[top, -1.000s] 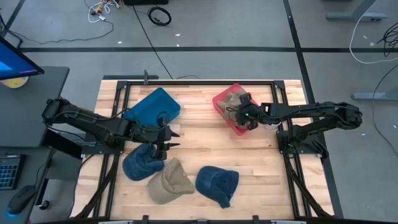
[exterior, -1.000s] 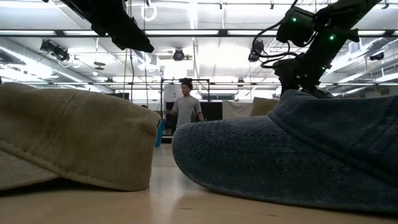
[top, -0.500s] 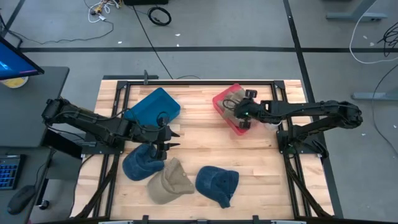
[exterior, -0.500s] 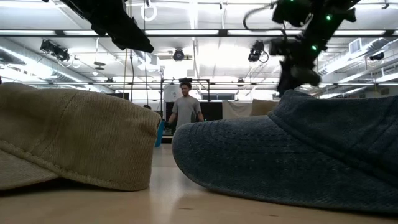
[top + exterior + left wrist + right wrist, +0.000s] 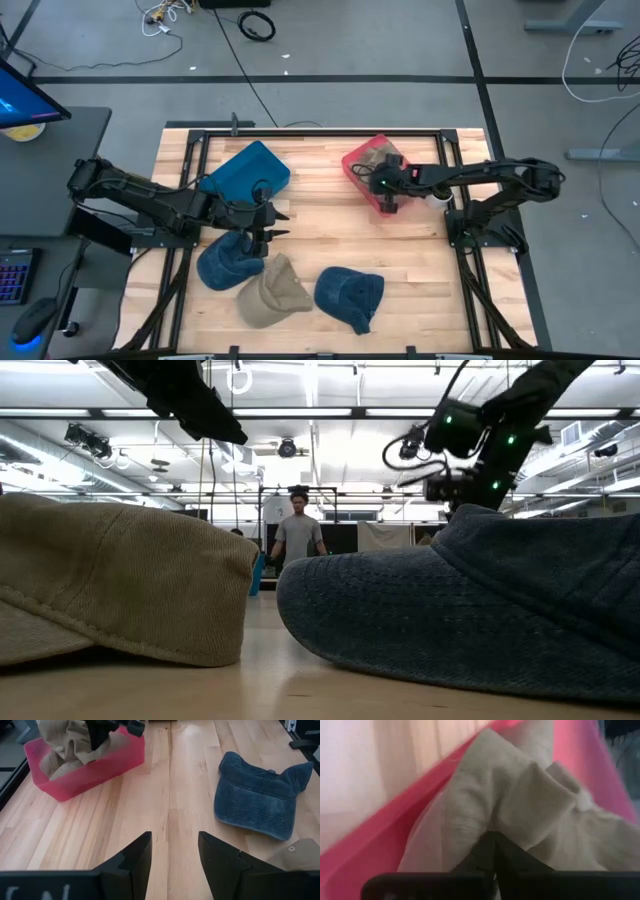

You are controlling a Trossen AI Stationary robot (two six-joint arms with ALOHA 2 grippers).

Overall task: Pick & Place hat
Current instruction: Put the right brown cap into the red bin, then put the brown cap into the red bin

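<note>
A beige hat (image 5: 374, 159) lies crumpled inside a pink bin (image 5: 353, 166) at the table's far right; it also shows in the left wrist view (image 5: 67, 745). My right gripper (image 5: 386, 188) reaches into that bin and is shut on the hat's cloth (image 5: 520, 795). My left gripper (image 5: 172, 852) hangs open and empty above the table's left middle (image 5: 267, 222), just beyond a dark blue hat (image 5: 226, 263). Another beige hat (image 5: 272, 293) and a second blue hat (image 5: 350, 296) lie flat near the front edge. My right gripper pinches a raised fold of the beige hat's cloth (image 5: 489, 817) between its two shut fingers. The cloth puckers toward the fingertips. The rest of the hat lies slack in the pink bin (image 5: 375, 855); how many layers are pinched I cannot tell.
A blue bin (image 5: 246, 169) stands at the far left of the table. A black frame runs along the table's edges. Bare wood lies between the two bins and in the table's middle (image 5: 170, 795). A person stands far off in the room (image 5: 297, 530).
My right gripper has shifted a little toward the table's left over the pink bin and has turned at the wrist. The hats on the table have stayed where they were.
</note>
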